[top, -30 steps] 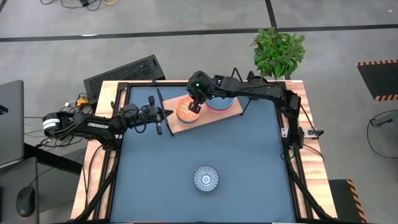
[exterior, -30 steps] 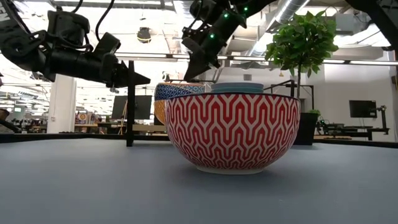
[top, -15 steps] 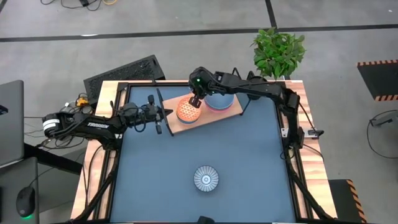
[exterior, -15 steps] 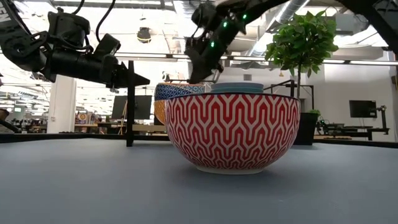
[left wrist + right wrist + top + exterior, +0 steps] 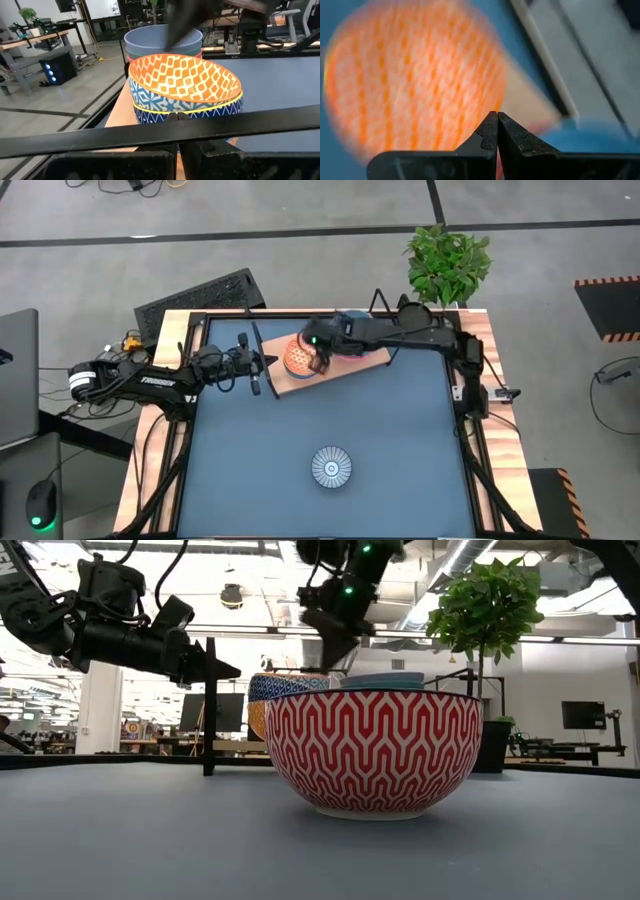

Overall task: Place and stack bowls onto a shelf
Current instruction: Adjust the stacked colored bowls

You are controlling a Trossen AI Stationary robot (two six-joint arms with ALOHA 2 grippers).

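1. Toward twelve o'clock on the tabletop [image 5: 400, 430], the shelf [image 5: 283, 386] lies as a pale wooden board with thin black wire legs, carrying two stacks of bowls.
2. My right hand [image 5: 321, 364] hangs over the board, just at the three o'clock edge of the orange bowl [image 5: 299, 356]; its fingers [image 5: 489, 135] are clenched together on nothing, tips touching.
3. The orange bowl sits nested on top of a blue-and-white patterned bowl [image 5: 165, 102], and that stack stands on the nine o'clock half of the shelf.
4. Just beside it, toward three o'clock, a grey-blue bowl [image 5: 150, 42] tops a second stack, with a pink rim peeking underneath; my right arm crosses over it when seen from above.
5. My left hand [image 5: 268, 361] waits at the shelf's nine o'clock end, clenched shut and holding nothing, its tips near the black wire frame.
6. Well apart, toward six o'clock on the blue mat, one more bowl [image 5: 331, 467] stands alone: striped blue and white inside, red zigzag outside in the low view.
7. A potted plant [image 5: 447, 264] stands past the tabletop's far corner at about one o'clock.
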